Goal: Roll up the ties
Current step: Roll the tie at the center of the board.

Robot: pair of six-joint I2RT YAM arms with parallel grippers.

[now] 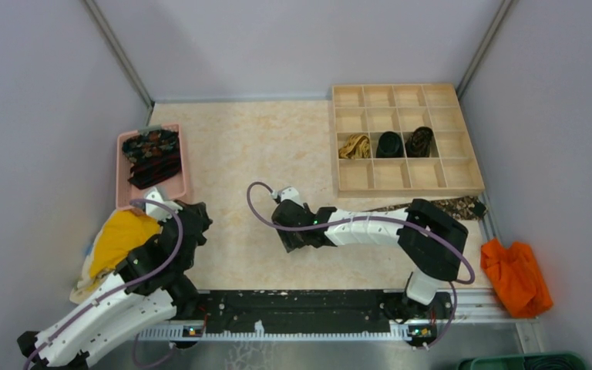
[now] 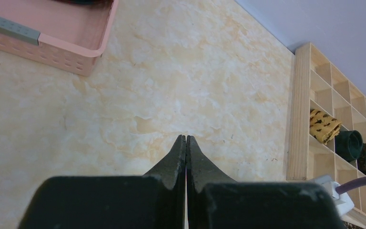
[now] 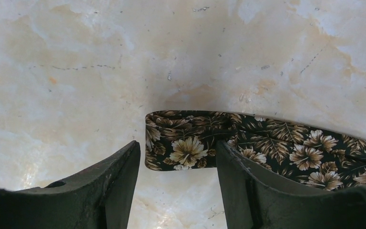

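Observation:
A black tie with tan flowers (image 3: 186,143) lies flat on the table, and its end sits between the open fingers of my right gripper (image 3: 177,148). In the top view my right gripper (image 1: 289,235) is low over the table centre, and the tie's far part (image 1: 455,206) shows behind the arm. Several dark ties (image 1: 152,156) are piled in a pink basket (image 1: 121,177). Three rolled ties, golden-tan (image 1: 354,146), dark green and dark speckled (image 1: 419,142), sit in a wooden divided box (image 1: 401,185). My left gripper (image 2: 186,137) is shut and empty over bare table.
A yellow cloth (image 1: 123,239) lies at the left beside my left arm. An orange cloth (image 1: 516,274) lies off the table at the right. The pink basket (image 2: 76,52) and the wooden box (image 2: 298,119) also show in the left wrist view.

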